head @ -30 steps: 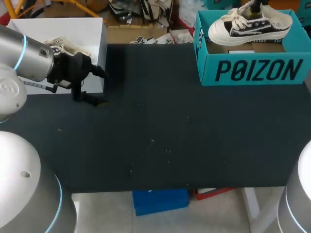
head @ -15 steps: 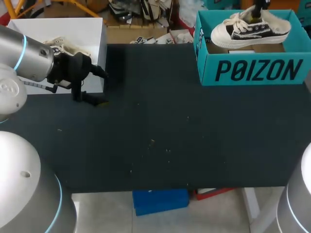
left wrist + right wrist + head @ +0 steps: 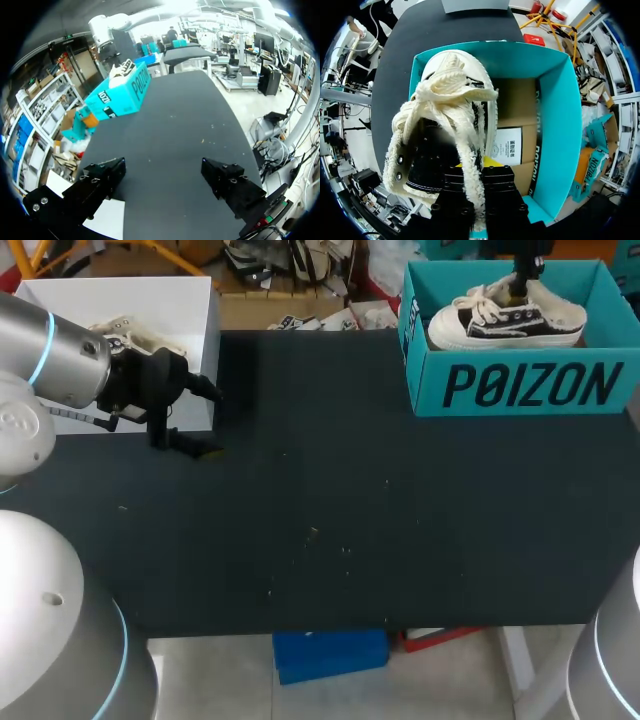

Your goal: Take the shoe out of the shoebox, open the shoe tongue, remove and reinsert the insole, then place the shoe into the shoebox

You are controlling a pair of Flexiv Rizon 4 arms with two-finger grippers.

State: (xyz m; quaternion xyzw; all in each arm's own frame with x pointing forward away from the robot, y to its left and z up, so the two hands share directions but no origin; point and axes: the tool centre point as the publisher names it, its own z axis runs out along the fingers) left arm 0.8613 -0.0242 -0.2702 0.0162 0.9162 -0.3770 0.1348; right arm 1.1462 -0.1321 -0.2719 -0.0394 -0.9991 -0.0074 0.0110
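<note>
Yellow-tipped and spread wide with nothing between its fingers, the left gripper (image 3: 203,420) hung low over the dark table (image 3: 330,500), exactly where it had been a second before, with a white box (image 3: 150,300) just behind it and the teal shoebox (image 3: 530,388) well ahead of it across the table. At that box the right gripper (image 3: 520,282) pinched the black-and-cream shoe (image 3: 505,322) at its rear opening, one yellow tip showing against the shoe's side. The shoe had dropped: a second earlier it had hung above the box rim, but now it was just entering the box, sole about level with the rim. That suggested the final placing was nearly done, with only the rest of the lowering and the release left.
</note>
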